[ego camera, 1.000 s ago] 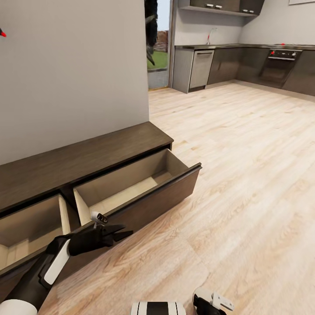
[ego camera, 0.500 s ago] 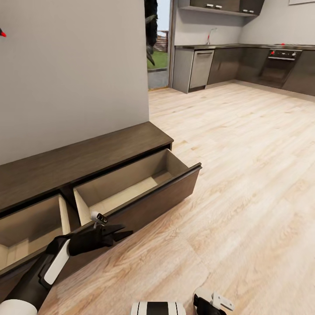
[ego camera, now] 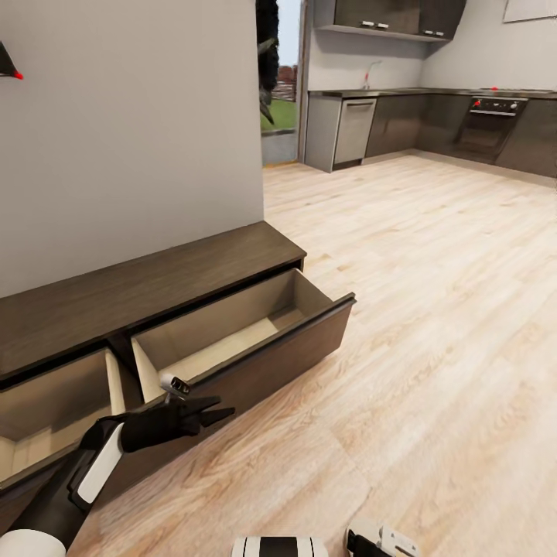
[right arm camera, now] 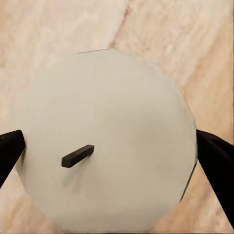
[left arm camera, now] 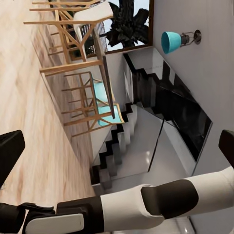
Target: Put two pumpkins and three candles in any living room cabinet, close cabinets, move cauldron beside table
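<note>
Over pale wood floor [right arm camera: 161, 29], right fingers [right arm camera: 9, 151] clamp the cream candle [right arm camera: 107, 146] between them

Pale wood-plank floor [ego camera: 433, 325] carries the long dark-brown cabinet [ego camera: 155, 286] against the wall; two pale-lined drawers stand pulled open just beyond the left gripper [ego camera: 213, 412].

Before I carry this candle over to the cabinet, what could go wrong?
The candle sits between the right gripper's fingertips with little finger overlap, so it might slip during travel. The left gripper hovers at the open drawer front and could bump it. Both drawers stand open toward the floor, a possible obstacle for the base.
</note>
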Available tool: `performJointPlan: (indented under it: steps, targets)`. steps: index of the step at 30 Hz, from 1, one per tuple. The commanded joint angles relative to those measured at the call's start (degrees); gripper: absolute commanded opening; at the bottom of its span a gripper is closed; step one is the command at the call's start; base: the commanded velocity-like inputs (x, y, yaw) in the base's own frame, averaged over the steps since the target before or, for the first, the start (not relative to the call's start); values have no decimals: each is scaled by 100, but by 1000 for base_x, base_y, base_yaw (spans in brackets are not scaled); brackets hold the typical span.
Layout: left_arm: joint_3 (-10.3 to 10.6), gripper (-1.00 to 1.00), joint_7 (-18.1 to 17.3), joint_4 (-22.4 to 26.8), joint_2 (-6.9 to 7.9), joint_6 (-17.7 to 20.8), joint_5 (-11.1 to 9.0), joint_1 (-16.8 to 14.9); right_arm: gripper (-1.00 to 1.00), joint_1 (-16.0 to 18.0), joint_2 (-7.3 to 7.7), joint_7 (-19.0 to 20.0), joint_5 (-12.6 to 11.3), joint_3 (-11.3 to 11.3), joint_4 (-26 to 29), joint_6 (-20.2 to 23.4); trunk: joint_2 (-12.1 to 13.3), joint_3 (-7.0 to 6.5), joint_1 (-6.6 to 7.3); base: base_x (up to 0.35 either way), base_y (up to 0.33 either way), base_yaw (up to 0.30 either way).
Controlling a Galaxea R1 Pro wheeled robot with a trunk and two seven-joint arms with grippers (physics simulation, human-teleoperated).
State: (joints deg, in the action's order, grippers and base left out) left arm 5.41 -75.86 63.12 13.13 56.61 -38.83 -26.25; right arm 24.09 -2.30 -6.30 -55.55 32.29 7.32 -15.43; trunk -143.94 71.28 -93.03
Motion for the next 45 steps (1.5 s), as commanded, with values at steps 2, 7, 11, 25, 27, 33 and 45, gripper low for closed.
performJointPlan:
  steps: [2, 7, 11, 25, 27, 33, 45]
  targets:
    - [13, 100, -6, -1, 5, 50, -26, -3, -100, -1, 2, -29, -130, 31, -161, -30, 1, -18, 2, 0, 0, 0]
    - [13, 100, -1, -1, 5, 49, -27, -3, -100, -1, 2, -29, -131, 31, -161, -30, 1, -18, 2, 0, 0, 0]
    - [13, 100, 1, -1, 5, 44, -22, -3, -100, -1, 2, -29, -131, 31, -161, -30, 1, -18, 2, 0, 0, 0]
    - [13, 100, 1, -1, 5, 44, 7, -3, -100, -1, 8, -22, -130, 29, -161, -37, 13, -218, 25, 0, 0, 0]
    - [13, 100, 1, -1, 5, 44, 7, -3, -100, -1, 9, -21, -131, 26, -161, -41, 16, -262, 30, 0, 0, 0]
    - [13, 100, 1, -1, 5, 44, 7, -3, -100, -1, 10, -20, -131, 15, -153, -52, 24, -395, 46, 0, 0, 0]
    - [13, 100, 1, -1, 5, 44, 7, -3, -100, -1, 10, -11, -127, 1, -152, -89, 40, -661, 77, 0, 0, 0]
